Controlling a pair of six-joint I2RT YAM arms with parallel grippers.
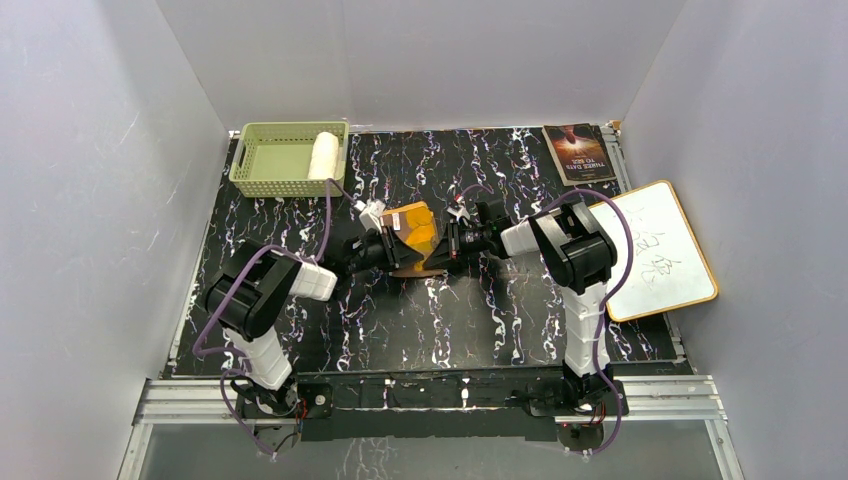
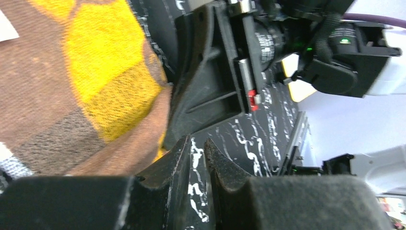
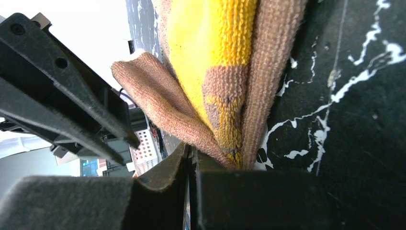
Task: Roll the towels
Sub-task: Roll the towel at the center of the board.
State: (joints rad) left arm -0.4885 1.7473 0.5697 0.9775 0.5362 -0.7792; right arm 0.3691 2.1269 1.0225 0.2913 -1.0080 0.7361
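Brown-edged orange towel (image 1: 418,232) bunched mid table (image 1: 400,320); right gripper (image 3: 190,155) shut beside its fold, left gripper (image 2: 197,148) barely ajar, empty

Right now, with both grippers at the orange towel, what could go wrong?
The right gripper seems to pinch only a thin edge of the orange towel; it could slip out and unfold. The left gripper stands slightly open beside the cloth, so closing may catch nothing. Both grippers are very close and could collide.
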